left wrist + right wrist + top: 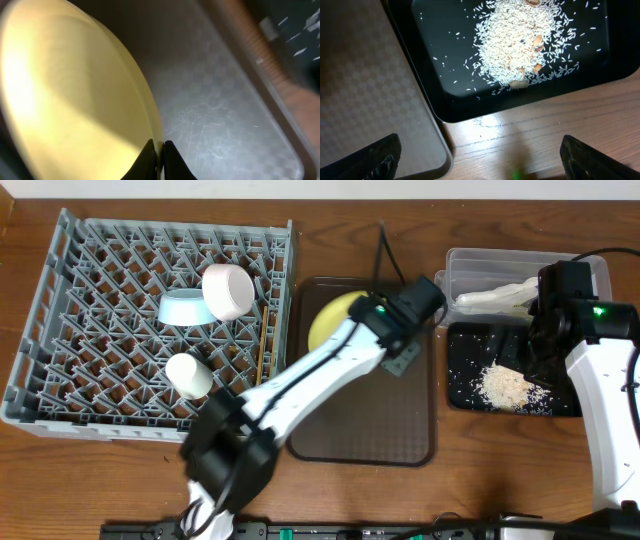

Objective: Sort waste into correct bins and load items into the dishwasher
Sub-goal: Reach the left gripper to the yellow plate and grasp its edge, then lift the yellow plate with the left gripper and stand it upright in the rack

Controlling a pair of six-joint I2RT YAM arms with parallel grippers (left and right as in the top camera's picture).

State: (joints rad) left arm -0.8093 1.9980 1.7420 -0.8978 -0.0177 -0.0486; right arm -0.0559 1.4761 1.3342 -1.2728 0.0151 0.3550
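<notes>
The left gripper [159, 150] was clenched tight on the rim of the round yellow plate [75, 95], which sat over the flat brown serving tray [365, 430], near its far corner on the rack side. The step in hand looked like a carry to the large grey plastic dish rack [110, 275]. That was a thin pinch on a smooth edge, so the sensible play was a slow lift, letting the plate hang below the fingers rather than lever against them. It should then clear the rack's wall and drop edge-first between free pegs, away from the small light-blue bowl [185, 308], the white bowl [228, 290], the cream cup [188, 375] and the thin wooden chopsticks [263, 340]. The right gripper [480, 157] hung wide open and empty by the near edge of the shallow black rectangular tray [445, 75], where the whitish rice scraps [520, 40] lay heaped. It was best kept out of the carry path. Hard to call: the arm covered much of the plate from overhead, and the left wrist view was blurred. So whether the plate's lower edge rested on the tray or had lifted off could not be told, nor how deep the fingers bit. No snack wrapper showed anywhere.
</notes>
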